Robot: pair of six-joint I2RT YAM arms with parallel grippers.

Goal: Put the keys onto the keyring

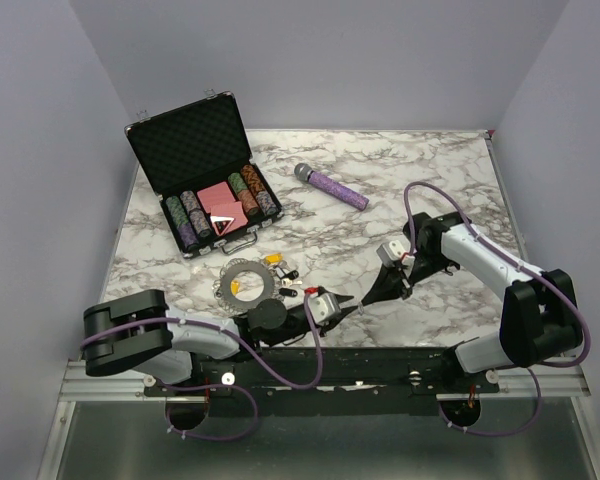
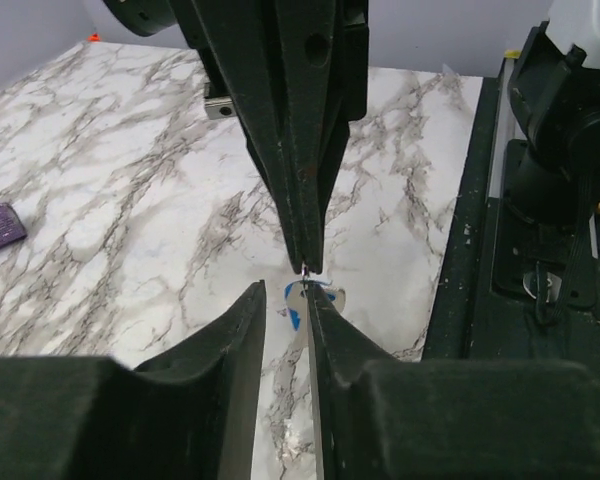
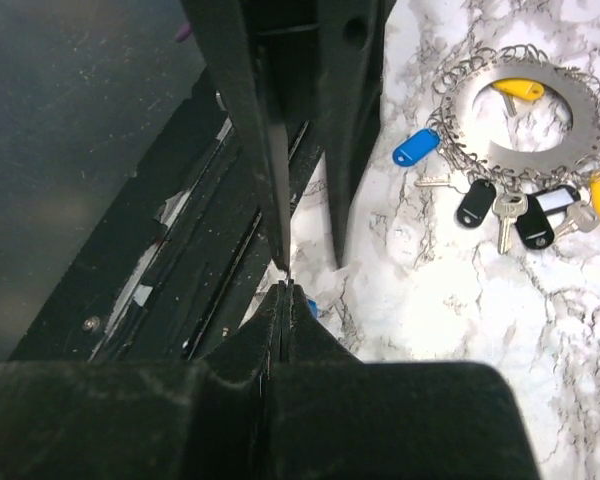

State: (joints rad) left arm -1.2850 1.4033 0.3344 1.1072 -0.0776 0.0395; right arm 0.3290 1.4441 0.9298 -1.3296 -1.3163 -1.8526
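A blue-capped key [image 2: 294, 296] hangs above the marble near the table's front edge, where both grippers meet tip to tip. My right gripper [image 3: 285, 288] is shut, and in the left wrist view the right gripper [image 2: 306, 262] pinches the key's top end. My left gripper [image 2: 285, 295] stands slightly open. The key's blade lies against its right finger [image 2: 325, 330], with a gap to the other finger. The keyring [image 3: 570, 150] lies flat further left, also seen as the keyring [image 1: 248, 283], with blue, yellow, black and white-capped keys [image 3: 500, 205] around its edge.
An open black case of poker chips [image 1: 205, 175] stands at the back left. A purple microphone [image 1: 332, 186] lies at the back centre. The black mounting rail [image 1: 360, 365] runs along the near table edge, just below both grippers.
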